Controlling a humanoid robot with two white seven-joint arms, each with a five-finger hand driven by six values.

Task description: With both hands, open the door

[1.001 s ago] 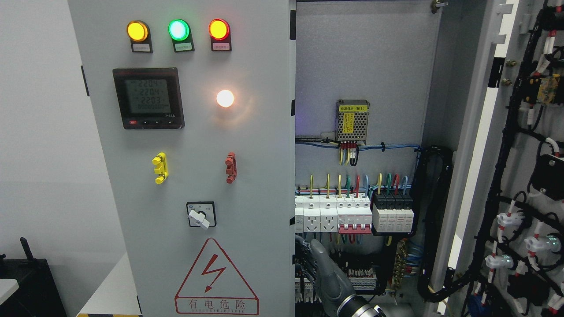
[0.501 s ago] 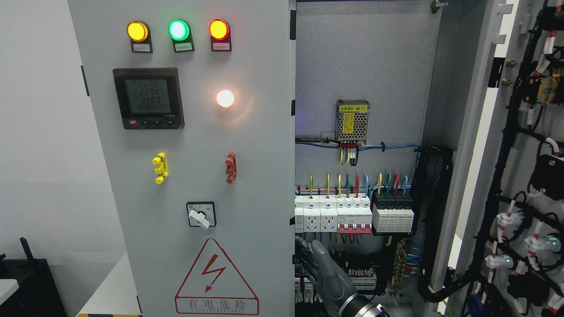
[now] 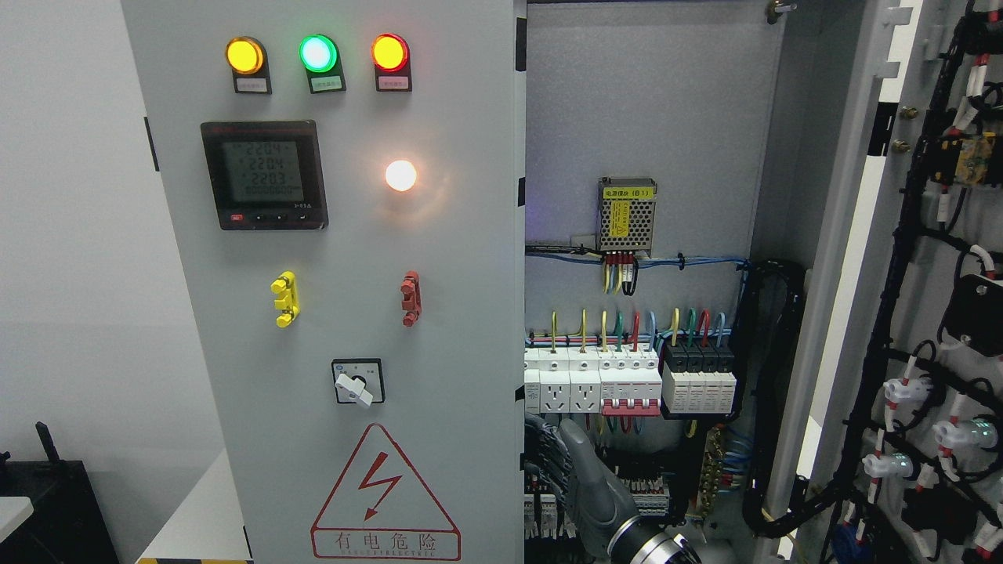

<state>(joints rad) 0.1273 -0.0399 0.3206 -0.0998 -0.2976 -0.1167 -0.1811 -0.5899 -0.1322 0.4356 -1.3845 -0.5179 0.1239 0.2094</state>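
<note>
**A:** Slight shift since a second ago: the right hand [image 3: 588,486] has slid a touch rightward, and more of its wrist shows at the bottom edge.

**B:** Where is it sitting?

**A:** Low inside the cabinet [image 3: 642,102], just beside the right edge of the left door [image 3: 439,235], below the breakers [image 3: 627,384]. Thumb points up.

**B:** Got a grip on anything?

**A:** Can't tell. The fingers lie dark against the wiring at that edge, so whether they're hooked on it is unclear.

**B:** And the doors?

**A:** Left door is shut. Three lamps [image 3: 316,53] glow along its top edge, with the meter [image 3: 263,174] below them. Right door [image 3: 862,258] is swung wide open, its cabled inner face towards us.
</note>
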